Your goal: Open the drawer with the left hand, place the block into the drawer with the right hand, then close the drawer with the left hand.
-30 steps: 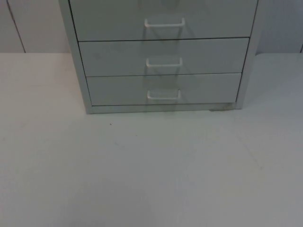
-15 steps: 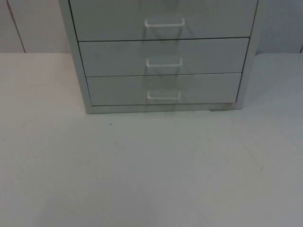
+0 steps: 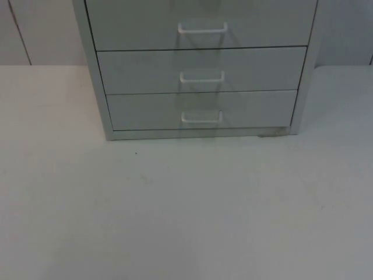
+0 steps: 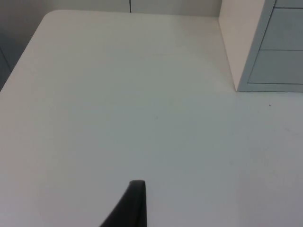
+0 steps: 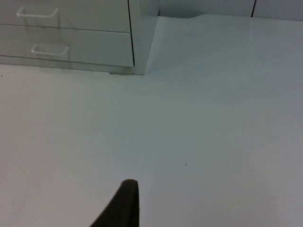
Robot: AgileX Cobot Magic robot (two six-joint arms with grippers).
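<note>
Facing shut drawer unit [image 3: 201, 70] at 12 o'clock on tabletop [image 3: 186, 210]; handles [image 3: 201, 117] run crosswise. We cannot tell left tool [image 4: 135, 203] or right tool [image 5: 124, 203] state.

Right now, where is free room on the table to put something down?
The table is bare in front of the cabinet, and along its left side and right side. All three drawers are shut, handles protruding.
</note>
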